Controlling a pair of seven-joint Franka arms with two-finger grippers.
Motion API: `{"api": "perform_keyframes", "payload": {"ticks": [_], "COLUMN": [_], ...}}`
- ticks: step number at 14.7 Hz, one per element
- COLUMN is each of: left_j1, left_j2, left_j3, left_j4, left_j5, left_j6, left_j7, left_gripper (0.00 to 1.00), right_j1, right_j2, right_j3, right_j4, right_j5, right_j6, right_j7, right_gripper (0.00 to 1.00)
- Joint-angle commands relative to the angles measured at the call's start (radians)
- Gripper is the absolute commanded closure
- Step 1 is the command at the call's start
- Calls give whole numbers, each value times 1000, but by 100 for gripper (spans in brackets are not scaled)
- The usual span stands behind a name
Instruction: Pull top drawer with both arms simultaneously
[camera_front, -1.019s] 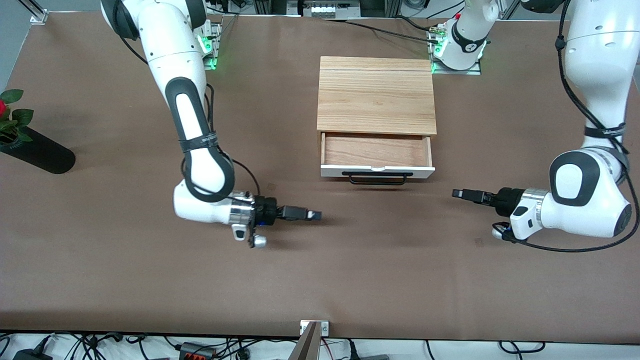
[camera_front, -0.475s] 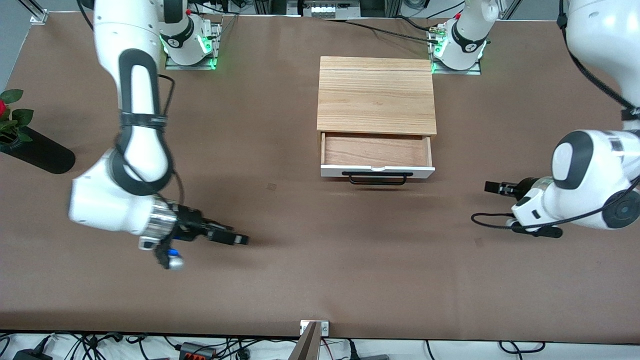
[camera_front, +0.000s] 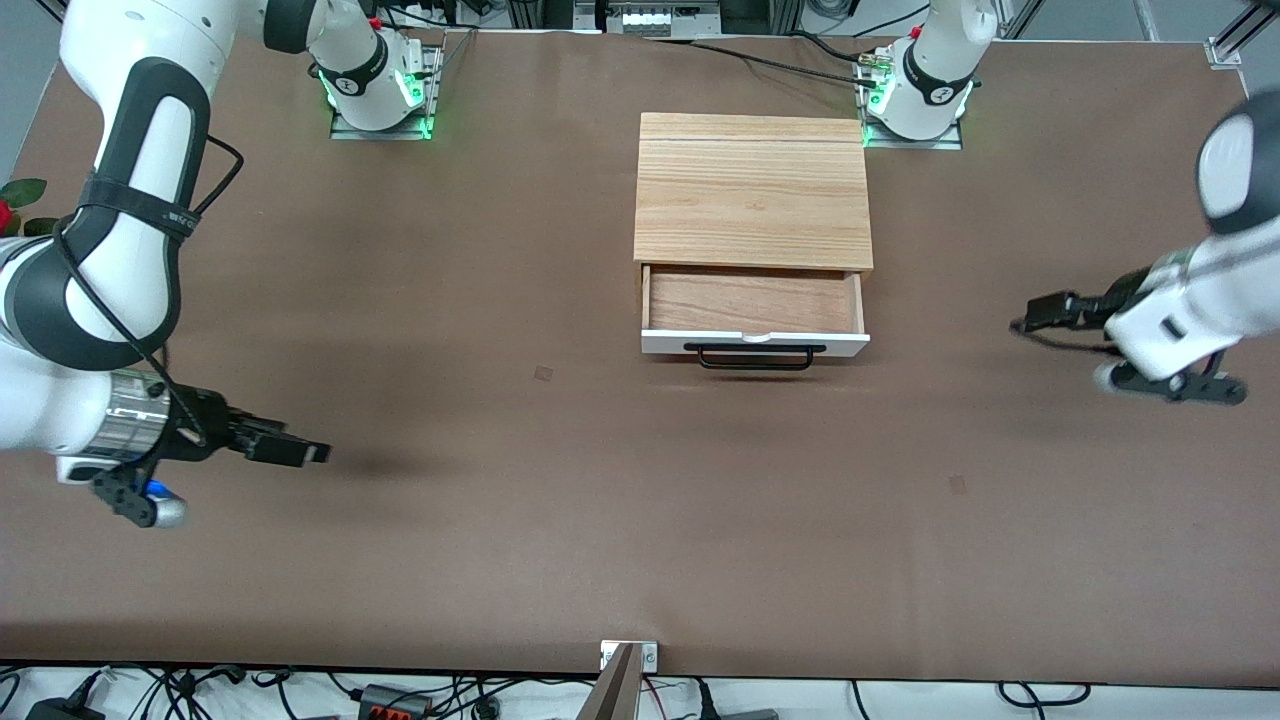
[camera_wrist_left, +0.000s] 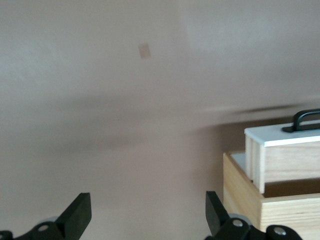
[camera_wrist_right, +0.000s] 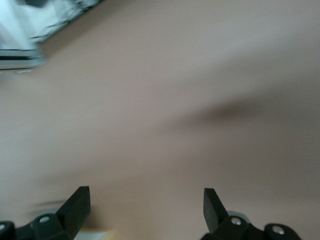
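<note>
The top drawer (camera_front: 754, 302) stands pulled out of the light wooden casing (camera_front: 752, 190), showing its reddish-brown inside, its white front panel and its black bar handle (camera_front: 755, 356). My right gripper (camera_front: 305, 453) is open and empty, over bare table toward the right arm's end, well away from the drawer. My left gripper (camera_front: 1028, 323) is open and empty, over bare table toward the left arm's end. The left wrist view shows my open left gripper (camera_wrist_left: 148, 206) and, off to one side, the drawer's white front (camera_wrist_left: 285, 136) and handle (camera_wrist_left: 305, 117). The right wrist view shows my open right gripper (camera_wrist_right: 146, 199) over mostly bare table.
The two arm bases (camera_front: 378, 90) (camera_front: 918, 98) with green lights stand along the table's edge farthest from the front camera. Green leaves of a plant (camera_front: 22, 190) show at the right arm's end. A metal bracket (camera_front: 628, 655) sits at the front edge.
Both arms have swung outward from the drawer, each toward its own end of the table. The drawer has stayed pulled out and has not moved.
</note>
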Motion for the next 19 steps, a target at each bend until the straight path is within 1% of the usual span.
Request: {"api": "perform_keyframes", "payload": {"ticks": [1, 2, 3, 4, 5, 6, 7, 9, 10, 11, 13, 14, 15, 17, 18, 19], "left_j1": [-62, -60, -54, -48, -40, -37, -36, -17, -4, 1, 3, 10, 16, 15, 15, 15], "left_j2": [-162, -188, -210, -213, -211, -214, -217, -228, -225, -225, -233, -237, -239, -190, -176, -176], "left_j3": [75, 75, 75, 74, 71, 62, 60, 39, 31, 29, 22, 16, 16, 14, 16, 16], "left_j4": [-197, -225, -251, -256, -258, -261, -258, -248, -250, -251, -248, -245, -226, -131, -106, -101], "left_j5": [-21, -18, -17, -17, -12, -12, -14, -11, -9, -9, 41, 48, 49, 51, 49, 49], "left_j6": [147, 152, 152, 152, 143, 128, 96, 89, 89, 89, 86, 82, 77, -27, -30, -30], "left_j7": [1, -2, -6, -6, -2, -4, -7, -9, -9, -9, -9, -6, 5, 10, 16, 11], "left_gripper": [0, 0, 0, 0, 0, 0, 0, 0, 0, 0, 0, 0, 0, 0, 0, 0], "right_j1": [-15, -24, -45, -85, -117, -134, -141, -145, -171, -209, -286, -306, -306, -306, -308, -313], "right_j2": [-115, -172, -242, -310, -362, -402, -435, -493, -521, -541, -609, -626, -639, -647, -653, -663], "right_j3": [128, 192, 286, 358, 418, 447, 455, 466, 492, 532, 610, 630, 635, 636, 636, 636], "right_j4": [9, -27, -113, -182, -240, -290, -333, -396, -426, -443, -492, -500, -503, -500, -502, -503], "right_j5": [-347, -498, -618, -675, -703, -723, -740, -809, -814, -814, -812, -809, -809, -817, -817, -817], "right_j6": [-11, -7, 16, 42, 55, 62, 84, 113, 134, 151, 159, 147, 135, 80, 76, 66], "right_j7": [43, 42, 30, 29, 29, 34, 31, 28, 25, 19, 10, 5, 5, 5, 2, -15], "right_gripper": [0, 0, 0, 0, 0, 0, 0, 0, 0, 0, 0, 0, 0, 0, 0, 0]}}
